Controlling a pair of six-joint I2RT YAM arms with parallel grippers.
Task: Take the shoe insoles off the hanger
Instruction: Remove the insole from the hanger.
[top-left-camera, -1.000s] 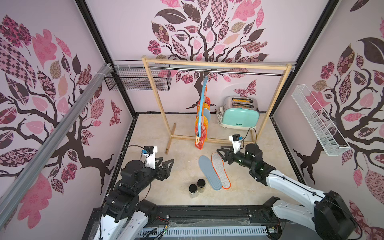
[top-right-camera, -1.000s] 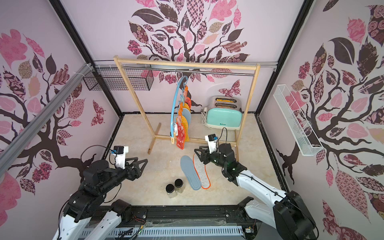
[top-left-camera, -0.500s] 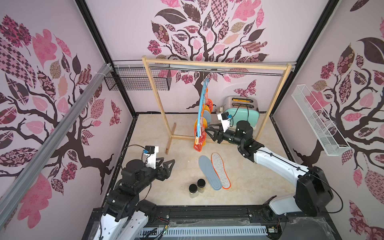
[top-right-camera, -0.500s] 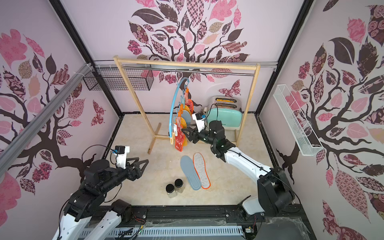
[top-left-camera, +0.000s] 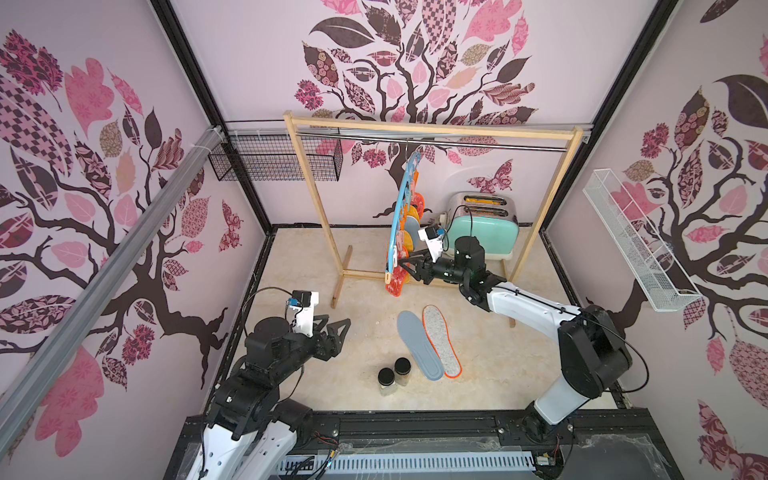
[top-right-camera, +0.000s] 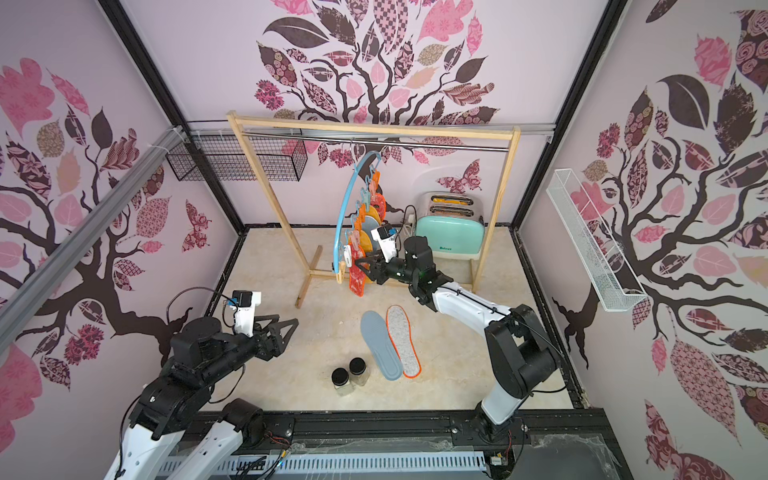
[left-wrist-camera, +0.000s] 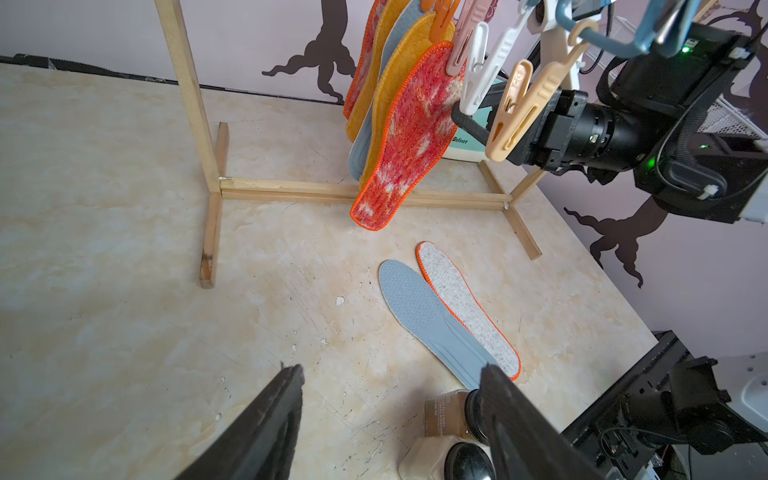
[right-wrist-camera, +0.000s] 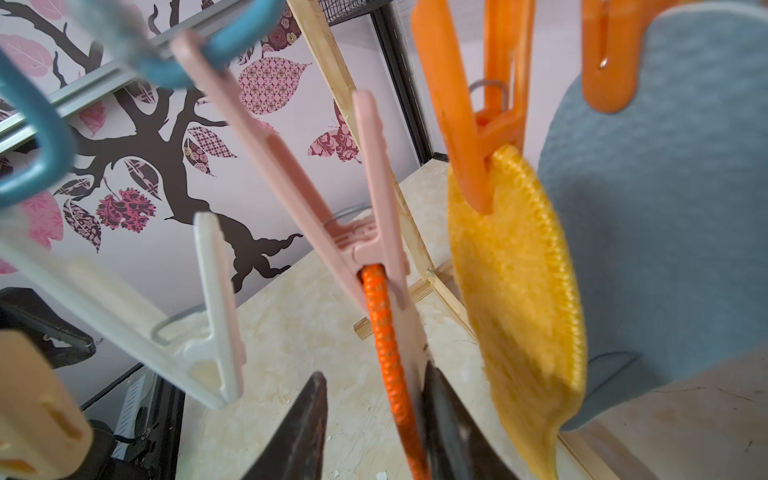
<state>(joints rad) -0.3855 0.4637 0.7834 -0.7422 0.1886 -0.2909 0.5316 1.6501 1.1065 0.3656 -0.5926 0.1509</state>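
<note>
The right fingers (right-wrist-camera: 444, 415) stand spread to either side of the orange-stitched edge of the red-white mottled insole (right-wrist-camera: 380, 316); 1 finger lies against it and a gap shows before the other, so it is not pinched. That insole hangs from a pink clothespin (right-wrist-camera: 365, 232) with its long axis roughly up and down, broader end up in the pin, narrower end down near the base bar of the wooden frame (left-wrist-camera: 291, 191). Behind it on the light blue hanger (top-left-camera: 398, 208), 4 more insoles hang lengthwise the same way: a mustard yellow insole (left-wrist-camera: 401, 79), a hung grey-blue insole (left-wrist-camera: 361, 149), another yellow and another red. A white clothespin (left-wrist-camera: 484, 70) and a beige clothespin (left-wrist-camera: 517, 112) dangle free; the hanger's hook sits on the frame's metal rail (top-left-camera: 478, 143).

The left fingers (left-wrist-camera: 266, 428) are spread wide above the worktop (left-wrist-camera: 104, 249), gripping nothing, well apart from the hanger.

2 insoles lie flat on the worktop, touching side by side: the loose grey-blue insole (top-left-camera: 417, 345) and the speckled felt insole (top-left-camera: 442, 340); their long axes run from the frame toward the robot's base, slightly slanted. Just beside their near ends, 2 black-lidded jars (top-left-camera: 386, 379) stand upright, touching each other; I cannot tell their contents. A mint toaster (top-left-camera: 484, 226) stands behind the frame; a black wire basket (top-left-camera: 274, 158) and a white wire basket (top-left-camera: 636, 241) hang on the walls, and I cannot make out their contents.
</note>
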